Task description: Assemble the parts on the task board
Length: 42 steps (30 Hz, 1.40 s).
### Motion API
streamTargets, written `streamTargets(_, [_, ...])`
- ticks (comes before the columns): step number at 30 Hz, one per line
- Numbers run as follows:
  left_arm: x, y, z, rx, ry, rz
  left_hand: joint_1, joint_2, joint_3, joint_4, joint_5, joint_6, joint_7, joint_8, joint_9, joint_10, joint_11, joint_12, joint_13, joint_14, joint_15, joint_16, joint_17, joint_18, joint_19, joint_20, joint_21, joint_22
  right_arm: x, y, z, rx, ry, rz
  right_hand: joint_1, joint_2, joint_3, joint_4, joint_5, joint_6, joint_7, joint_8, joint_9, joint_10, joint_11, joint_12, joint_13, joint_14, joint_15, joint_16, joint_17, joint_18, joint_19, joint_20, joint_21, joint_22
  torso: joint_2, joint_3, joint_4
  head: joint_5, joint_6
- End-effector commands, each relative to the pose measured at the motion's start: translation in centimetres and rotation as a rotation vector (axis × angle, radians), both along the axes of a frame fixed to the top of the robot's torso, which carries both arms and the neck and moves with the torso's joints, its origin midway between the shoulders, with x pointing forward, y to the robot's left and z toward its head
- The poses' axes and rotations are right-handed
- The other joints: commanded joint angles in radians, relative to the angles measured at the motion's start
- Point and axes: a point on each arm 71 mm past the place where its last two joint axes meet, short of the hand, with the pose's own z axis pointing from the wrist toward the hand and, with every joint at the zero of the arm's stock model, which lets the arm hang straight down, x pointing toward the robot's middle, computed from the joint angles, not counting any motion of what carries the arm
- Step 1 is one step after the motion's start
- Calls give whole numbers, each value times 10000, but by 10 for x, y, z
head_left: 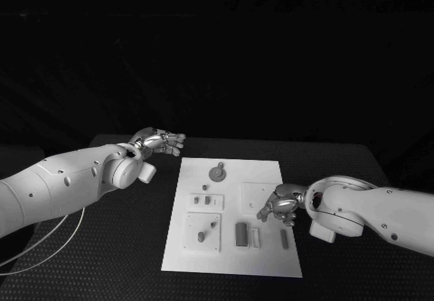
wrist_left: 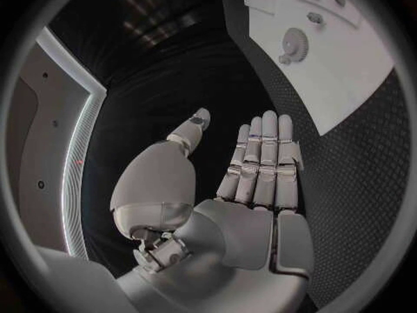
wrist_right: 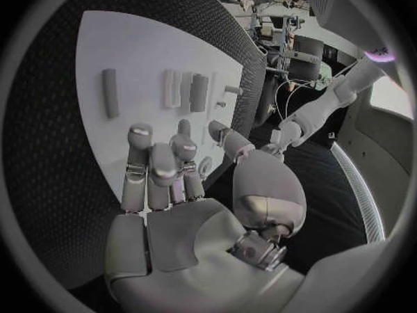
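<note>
We saw the task board [head_left: 237,216] lying flat in the middle of the black table [head_left: 118,251], a white plate with grey parts spread over it. A gear-shaped part [head_left: 218,170] sat near the board's far end, a smaller round part [head_left: 206,187] just nearer than it. Toward the near end we saw a dark block [head_left: 241,234] beside a pale upright piece [head_left: 256,237], and a slim bar [head_left: 285,238] lay near the board's right edge. A peg [head_left: 202,237] stood in a square plate at the near left.

The right hand [head_left: 280,205] hovered over the board's right side, fingers partly curled and apart, holding nothing [wrist_right: 169,181]. The left hand [head_left: 161,141] was off the board, past its far left corner, fingers straight and together, thumb apart, empty [wrist_left: 252,170].
</note>
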Motion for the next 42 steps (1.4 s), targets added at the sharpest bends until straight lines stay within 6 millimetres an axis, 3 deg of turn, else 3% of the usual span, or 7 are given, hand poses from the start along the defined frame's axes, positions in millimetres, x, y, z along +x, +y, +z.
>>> streamTargets(1, [1,-4,2,-150,-95,-195,-46,1,-67,-15,-48,-48,-22,39,-17,40,-24,44,-14,54,18,-34,19,54,39,-12,-41,-4,-2,-7,0,-147,196,204,165,41,2,-120,-9,103,22,65,45,85,-6,66,11,89,-7,23,50,302,89,22,16,131,-2,-6,-15,-48,50])
streamTargets(7, [1,-6,2,-160,-82,-235,-44,2,-68,-16,-48,-45,-24,41,-17,43,-25,45,-14,55,18,-38,25,54,40,-12,-43,-4,-2,-32,-5,-894,793,66,351,305,-61,-376,-10,275,-38,210,215,134,-60,80,-7,172,-52,49,160,302,129,38,7,132,5,13,-6,-151,90])
streamTargets(12, [1,-5,2,-160,-91,-227,-43,0,-70,-18,-49,-43,-25,42,-18,46,-26,46,-15,55,18,-42,30,54,40,-11,-44,-3,-5,-44,-6,-1381,900,102,241,296,-132,-340,-7,276,-49,229,275,137,-71,66,-23,177,-63,47,174,302,125,58,-11,129,14,19,-23,-182,64])
streamTargets(20, [1,-6,2,-172,-97,-255,-43,-2,-73,-19,-49,-42,-25,43,-18,47,-27,46,-15,55,18,-47,35,53,40,-11,-46,-2,-9,-48,-9,-2269,933,382,113,255,-162,-229,1,272,-56,235,321,141,-77,55,-35,191,-67,51,208,302,122,66,-27,128,16,21,-7,-245,17])
streamTargets(36, [0,-4,2,-179,-100,-262,-45,-3,-77,-19,-49,-41,-26,43,-20,47,-27,45,-17,55,19,-56,45,53,40,-10,-50,0,-15,-50,-27,-3300,833,528,-15,130,-145,-63,5,260,-59,217,362,145,-81,31,-58,171,-69,42,178,302,113,62,-45,136,11,-8,18,-305,-72])
streamTargets(38, [0,-4,2,-178,-101,-257,-46,-4,-79,-19,-49,-41,-26,43,-21,47,-27,45,-18,55,20,-58,47,52,39,-10,-51,0,-15,-49,-28,-3284,791,491,-181,-59,-101,205,17,250,-57,195,375,141,-83,12,-72,148,-67,28,150,302,108,58,-64,132,10,-7,14,-304,-81])
streamTargets(42, [0,-4,2,-187,-99,-282,-49,-3,-82,-18,-49,-42,-26,43,-22,47,-27,44,-19,54,20,-64,54,52,38,-9,-55,0,-15,-45,-32,-3314,716,541,-181,-59,-101,206,17,250,-57,195,375,141,-83,12,-72,148,-67,28,150,302,108,58,-64,132,10,-8,11,-296,-71])
